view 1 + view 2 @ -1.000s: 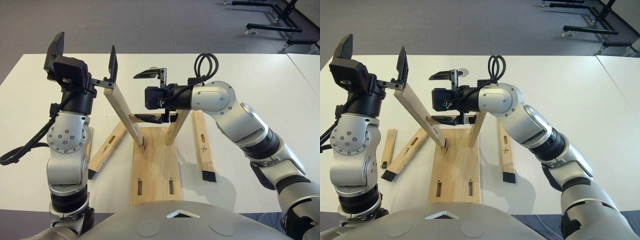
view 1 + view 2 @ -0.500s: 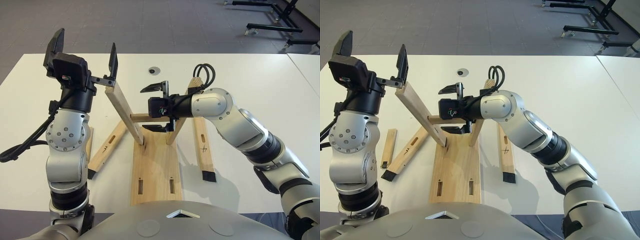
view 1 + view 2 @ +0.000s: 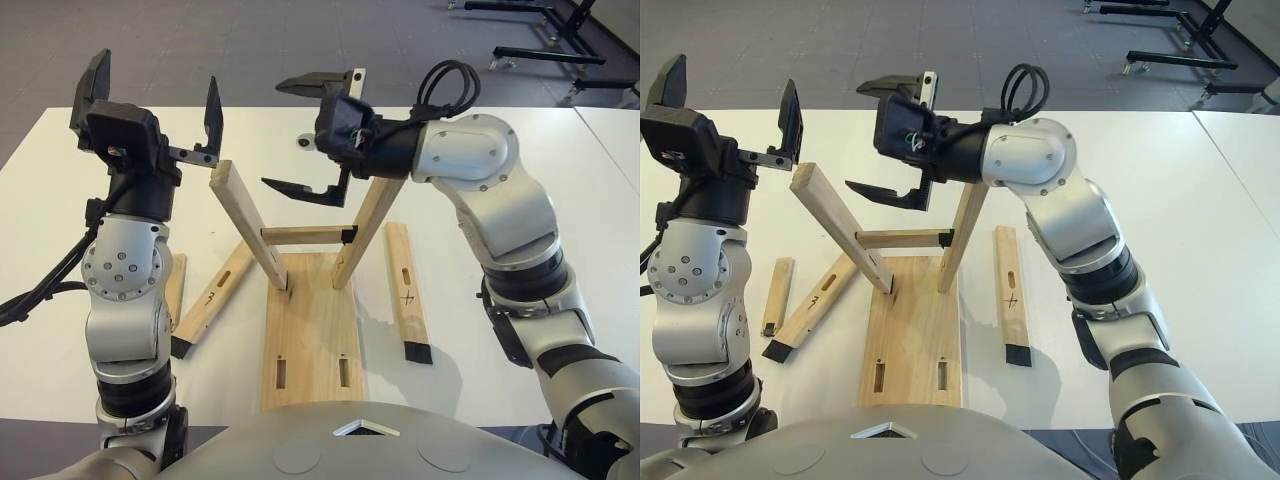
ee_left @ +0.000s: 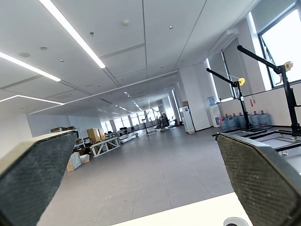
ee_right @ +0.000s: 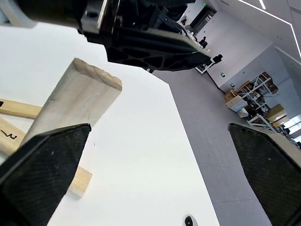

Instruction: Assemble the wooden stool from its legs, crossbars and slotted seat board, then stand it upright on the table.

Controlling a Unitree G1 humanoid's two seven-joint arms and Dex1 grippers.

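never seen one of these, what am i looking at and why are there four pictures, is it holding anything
It's a human-shaped robot with two arms, each ending in a two-finger gripper. The two wide pictures come from cameras in its head, looking down over its arms at a white table. The other two come from cameras on its wrists, so the dark pads at their edges are that arm's own fingers.

A flat seat board lies on the table. A left standing leg and a right standing leg lean in its slots, joined by a crossbar. A left loose leg and a right loose leg lie flat beside the board, with a short stick at the far left.

The left gripper and right gripper are both open, raised over the standing legs, holding nothing.
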